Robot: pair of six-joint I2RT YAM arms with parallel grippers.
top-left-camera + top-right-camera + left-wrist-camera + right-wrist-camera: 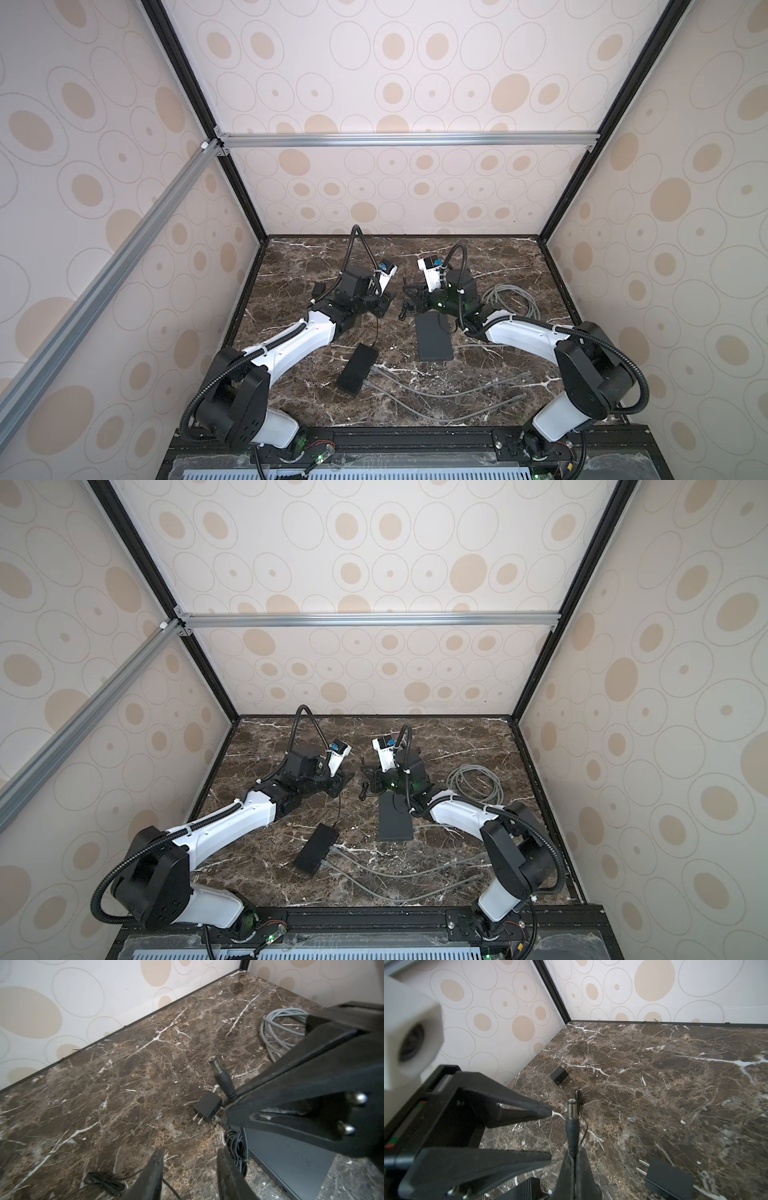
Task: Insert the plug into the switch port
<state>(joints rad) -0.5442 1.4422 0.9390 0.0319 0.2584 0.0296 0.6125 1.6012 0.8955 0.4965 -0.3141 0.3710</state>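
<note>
My right gripper (574, 1153) is shut on the cord end of a black barrel plug (572, 1126), whose metal tip points up and away from the jaws. In the left wrist view the same plug (221, 1076) sticks out of the right gripper's fingers. My left gripper (190, 1153) is open with a thin black cord on the marble between its fingers, and it sits just left of the plug (404, 276). A flat dark grey switch box (434, 336) lies under the right arm. A black ribbed switch box (357, 370) lies nearer the front. No port shows in any view.
Two black wall adapters (559, 1075) (668, 1178) lie on the marble table (490, 399). A grey cable coil (511, 301) sits at the right, and loose grey cables (436, 392) run from the ribbed box. A small black cord bundle (104, 1182) lies by my left fingers.
</note>
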